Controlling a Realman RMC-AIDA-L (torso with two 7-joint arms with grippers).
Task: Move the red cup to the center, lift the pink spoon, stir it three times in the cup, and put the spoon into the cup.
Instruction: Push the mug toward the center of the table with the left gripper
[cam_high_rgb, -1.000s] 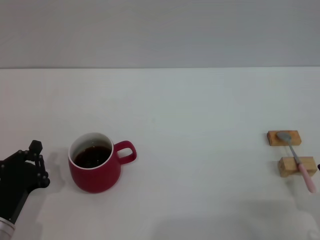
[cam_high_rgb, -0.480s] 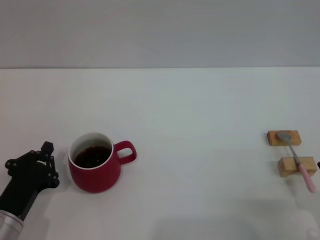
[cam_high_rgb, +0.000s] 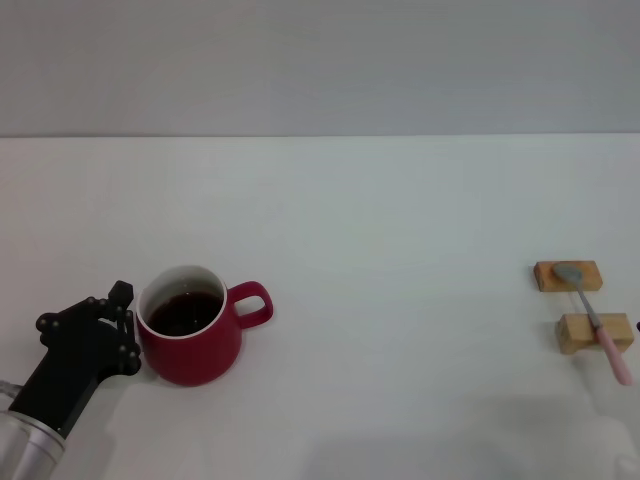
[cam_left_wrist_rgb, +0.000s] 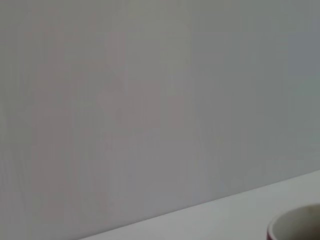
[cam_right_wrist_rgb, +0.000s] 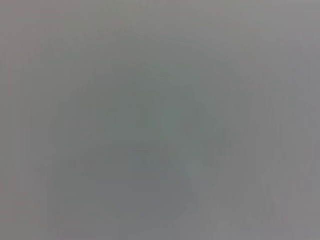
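My left gripper (cam_high_rgb: 125, 325) has slid in from the table's left edge and is now right against the red cup's (cam_high_rgb: 190, 338) wall, opposite the handle; finger gap I can't tell. Cup sits left of center, unmoved. Pink spoon (cam_high_rgb: 597, 324) rests on two wooden blocks (cam_high_rgb: 568, 275) far right; right gripper not visible.

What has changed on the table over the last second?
The left gripper has slid across the table toward the red cup and now sits right against the side opposite its handle. Nothing has been lifted. The cup itself has not moved, and the pink spoon lies as before across the two wooden blocks at the right. The right gripper is out of view.
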